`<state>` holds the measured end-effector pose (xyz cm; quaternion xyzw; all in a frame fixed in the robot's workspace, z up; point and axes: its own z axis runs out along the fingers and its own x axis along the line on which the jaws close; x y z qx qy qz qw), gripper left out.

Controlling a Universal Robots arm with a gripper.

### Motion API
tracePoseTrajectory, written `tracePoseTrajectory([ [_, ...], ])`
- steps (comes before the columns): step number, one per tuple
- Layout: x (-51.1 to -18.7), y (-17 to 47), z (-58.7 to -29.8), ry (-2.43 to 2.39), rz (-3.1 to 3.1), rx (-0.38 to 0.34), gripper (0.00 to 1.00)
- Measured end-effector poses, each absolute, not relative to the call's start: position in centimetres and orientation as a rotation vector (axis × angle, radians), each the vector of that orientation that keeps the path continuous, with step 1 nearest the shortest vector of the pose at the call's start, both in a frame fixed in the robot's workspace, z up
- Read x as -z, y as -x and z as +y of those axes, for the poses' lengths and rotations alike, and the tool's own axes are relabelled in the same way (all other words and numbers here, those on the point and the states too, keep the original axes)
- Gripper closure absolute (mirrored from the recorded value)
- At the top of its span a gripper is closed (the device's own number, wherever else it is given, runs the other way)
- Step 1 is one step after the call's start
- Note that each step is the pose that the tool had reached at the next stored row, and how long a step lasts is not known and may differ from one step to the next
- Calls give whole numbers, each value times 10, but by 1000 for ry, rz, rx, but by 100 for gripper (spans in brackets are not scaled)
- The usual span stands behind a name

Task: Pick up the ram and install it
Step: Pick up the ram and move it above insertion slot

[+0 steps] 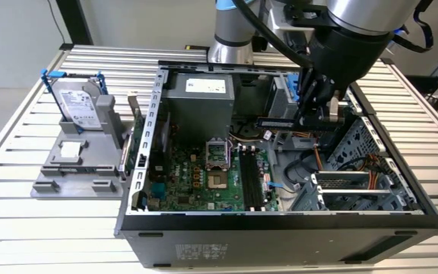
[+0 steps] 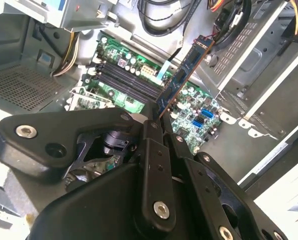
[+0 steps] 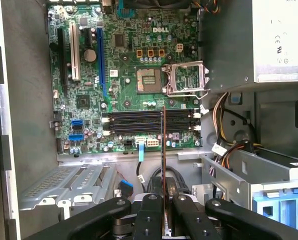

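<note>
- Over the open computer case, the tool hangs down inside the chassis, its black fingers clamped tight on the ram.
- From the exterior view, the ram juts out of that grip toward the exterior view's left. It is carried in the air above the green motherboard, not seated.
- Now the first wrist view: the ram shows edge-on, a thin line running out from between the fingers and crossing the long black memory slots.
- Just past those slots on the board sits the processor socket, its metal frame flipped open.
- And the second wrist view: the stick's blue face is tilted, reaching out from the tool over the motherboard.
- Out on the slatted counter, at the exterior view's left, a silver hard drive in a blue frame stands in a grey holder, well apart from the action.
</note>
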<state>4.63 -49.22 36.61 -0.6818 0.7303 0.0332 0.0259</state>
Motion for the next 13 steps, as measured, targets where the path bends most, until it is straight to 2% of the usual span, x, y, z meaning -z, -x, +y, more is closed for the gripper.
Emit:
tracePoseTrajectory([
  [13, -366, -46, -492, 2097, 2266, -102, 100],
])
